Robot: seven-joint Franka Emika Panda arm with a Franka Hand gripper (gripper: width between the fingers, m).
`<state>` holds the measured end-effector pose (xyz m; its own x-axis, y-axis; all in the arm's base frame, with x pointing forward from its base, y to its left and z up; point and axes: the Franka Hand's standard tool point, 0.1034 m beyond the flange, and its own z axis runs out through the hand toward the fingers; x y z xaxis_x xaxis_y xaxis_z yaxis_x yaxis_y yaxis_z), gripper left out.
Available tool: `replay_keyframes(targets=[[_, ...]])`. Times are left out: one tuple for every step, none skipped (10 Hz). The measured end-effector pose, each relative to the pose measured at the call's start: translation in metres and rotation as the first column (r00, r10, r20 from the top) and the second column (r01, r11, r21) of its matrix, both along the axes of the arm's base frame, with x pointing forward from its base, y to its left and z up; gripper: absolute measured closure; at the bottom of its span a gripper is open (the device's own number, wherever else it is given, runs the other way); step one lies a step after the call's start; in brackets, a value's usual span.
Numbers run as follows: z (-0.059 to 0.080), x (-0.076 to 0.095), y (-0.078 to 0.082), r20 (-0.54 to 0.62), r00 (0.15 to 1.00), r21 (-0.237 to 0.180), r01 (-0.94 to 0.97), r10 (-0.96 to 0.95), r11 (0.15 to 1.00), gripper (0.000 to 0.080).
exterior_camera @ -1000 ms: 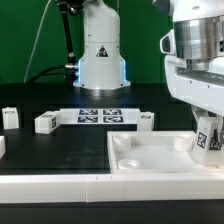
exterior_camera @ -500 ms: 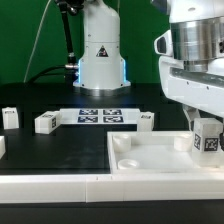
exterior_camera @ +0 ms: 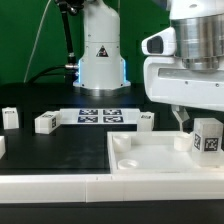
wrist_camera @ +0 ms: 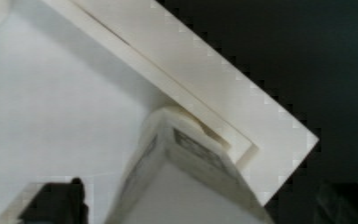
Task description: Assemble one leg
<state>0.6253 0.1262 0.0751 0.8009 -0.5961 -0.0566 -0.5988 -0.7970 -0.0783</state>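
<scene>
Over tray (exterior_camera: 150, 160), gripper (exterior_camera: 190, 118) fingertips hidden, leg (exterior_camera: 207, 137) beside

a green backdrop (exterior_camera: 25, 40) hangs behind a black table (exterior_camera: 60, 145) under even, bright light.

At 3 o'clock the gripper (exterior_camera: 196, 122) hangs over the tray (exterior_camera: 150, 160), the leg (exterior_camera: 207, 137) between its fingers, tag outward
</scene>
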Motion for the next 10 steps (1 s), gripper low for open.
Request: replay_keyframes(targets=[[0.000,-0.001,0.004,0.007,0.994,-0.025,-0.111,0.111,0.994,0.0150],[0.000,-0.002,0.005,0.015,0.972,-0.044,-0.233,0.234,0.971,0.0150],[-0.002,-0.003,0.005,0.022,0.944,-0.051,-0.327,0.329,0.944,0.0150],[-0.003,-0.003,-0.001,0.026,0.899,-0.054,-0.436,0.437,0.899,0.0150],[-0.004,-0.002,-0.004,0.029,0.864,-0.056,-0.501,0.503,0.864,0.0150],[-0.004,-0.002,-0.005,0.031,0.837,-0.058,-0.544,0.546,0.837,0.0150],[-0.004,-0.002,-0.008,0.034,0.777,-0.061,-0.626,0.628,0.777,0.0150],[-0.004,-0.001,-0.013,0.035,0.747,-0.062,-0.661,0.663,0.748,0.0150],[-0.004,-0.001,-0.012,0.035,0.746,-0.062,-0.663,0.665,0.746,0.0150],[-0.004,-0.001,-0.012,0.035,0.746,-0.062,-0.662,0.665,0.747,0.0150]])
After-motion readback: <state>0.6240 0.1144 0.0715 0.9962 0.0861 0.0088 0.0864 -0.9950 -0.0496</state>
